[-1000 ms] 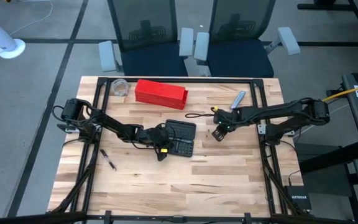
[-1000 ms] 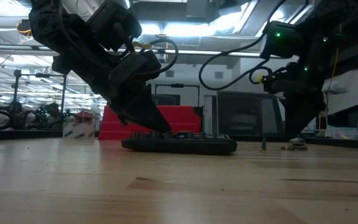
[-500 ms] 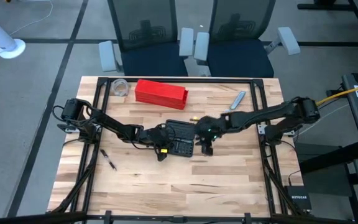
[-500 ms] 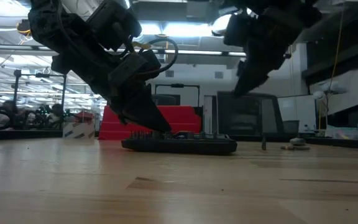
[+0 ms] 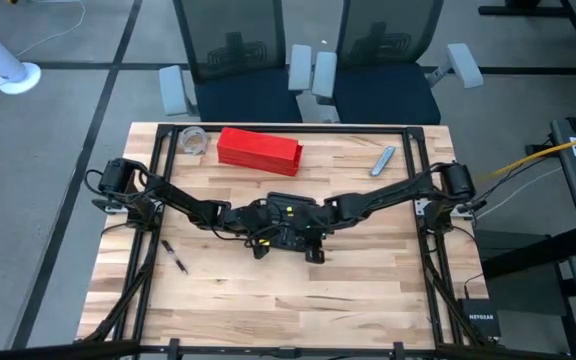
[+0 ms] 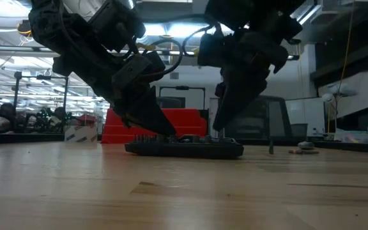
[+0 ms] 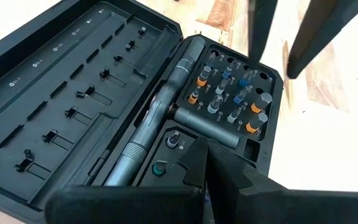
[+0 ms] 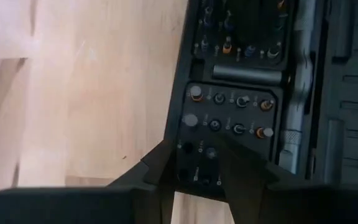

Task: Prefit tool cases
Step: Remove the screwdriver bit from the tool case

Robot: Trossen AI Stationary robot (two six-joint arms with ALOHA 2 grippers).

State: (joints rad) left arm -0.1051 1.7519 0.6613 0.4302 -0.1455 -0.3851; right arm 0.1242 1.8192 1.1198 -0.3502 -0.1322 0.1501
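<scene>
Within the last sec the right gripper (image 5: 315, 252) has been swung from the table's right side, near the grey tool (image 5: 382, 159), in over the tool case (image 5: 290, 224), and its fingers have been narrowed somewhat on the way; the left gripper (image 5: 259, 246) has not been moved. This is judged to mean the approach is done and the fitting step proper can be started, w/ the case braced from one side. The case lies open and flat at approx. table centre, in front of the red box (image 5: 259, 148), bit sockets and a driver handle (image 7: 160, 126) being seen in the left wrist view. The left arm is stretched low from the left edge, its fingers shut and pressed down at the case's left end. The right arm is reached across from the right edge, wrist tilted down; in the right wrist view its fingertips (image 8: 166, 163) are seen part-open, straddling the case's edge by the socket rows, nothing held between them. Whether they touch the plastic cannot be told.
</scene>
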